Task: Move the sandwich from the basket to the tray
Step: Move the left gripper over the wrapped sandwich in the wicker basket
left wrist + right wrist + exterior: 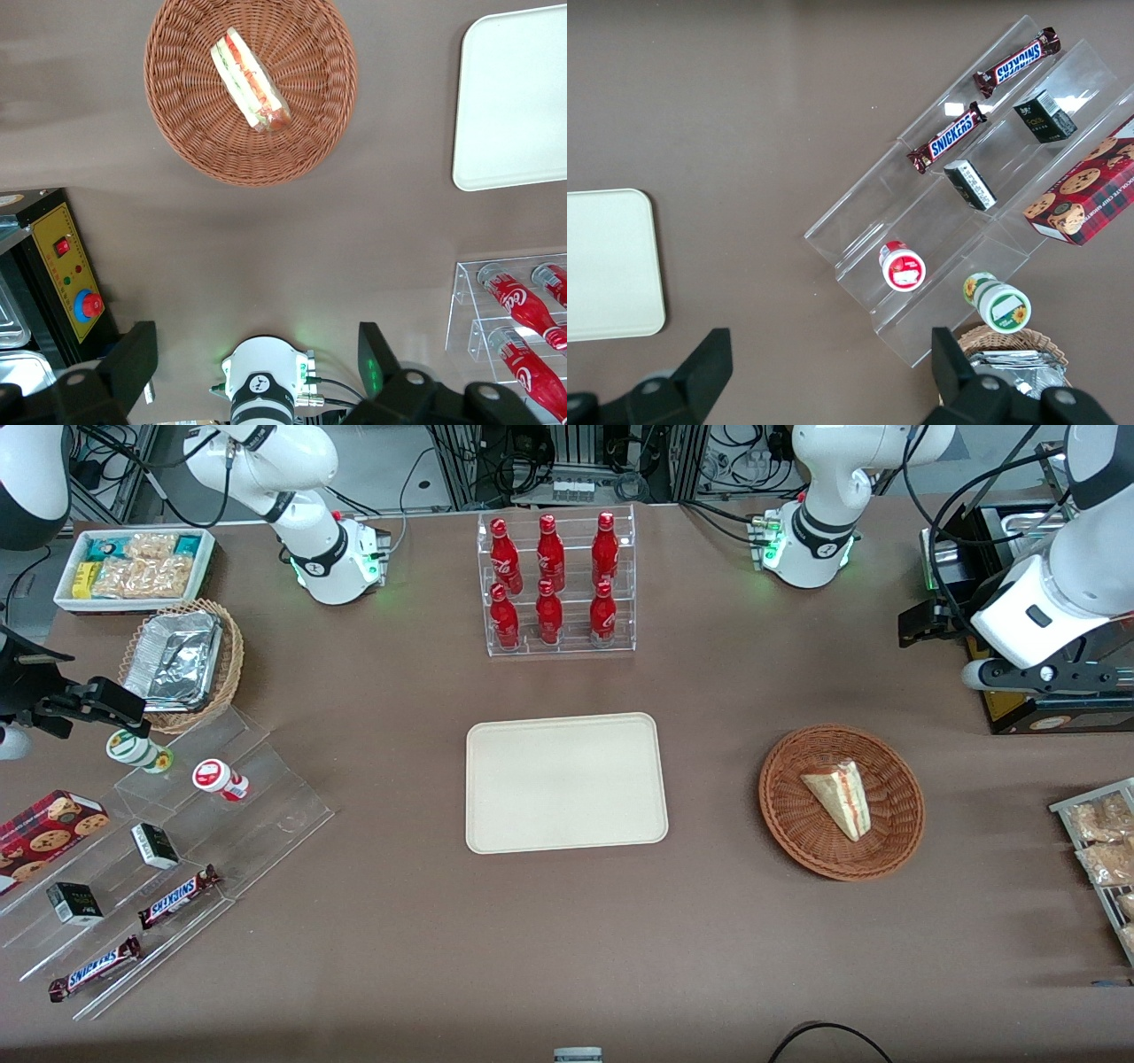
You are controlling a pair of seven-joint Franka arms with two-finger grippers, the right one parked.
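While the sandwich [836, 795] lies inside the reddish-brown wicker basket [904, 828], the left arm's gripper [257, 354] hangs raised above the table [567, 939], well apart from the basket and farther from the front camera than it, toward the working arm's end of the table. Its two dark fingers [133, 359] stand wide apart with nothing between them, as the left wrist view shows; below the gap sits the working arm's own white base [263, 382] with its green lights. The sandwich rests on its side, a pale wedge with red, green and white layers along one edge, roughly in the middle of the basket's floor and apart from the rim. The cream-beige tray [496, 815] lies flat on the table, well apart from the gripper and separated from the basket by a stretch of brown tabletop; nothing sits on it. Farther from the front camera than the tray stands a clear rack of red bottles [551, 584]. Just beside the gripper is a black box with a yellow panel [64, 283] carrying what looks like a red button, though its labels are too small to tell.
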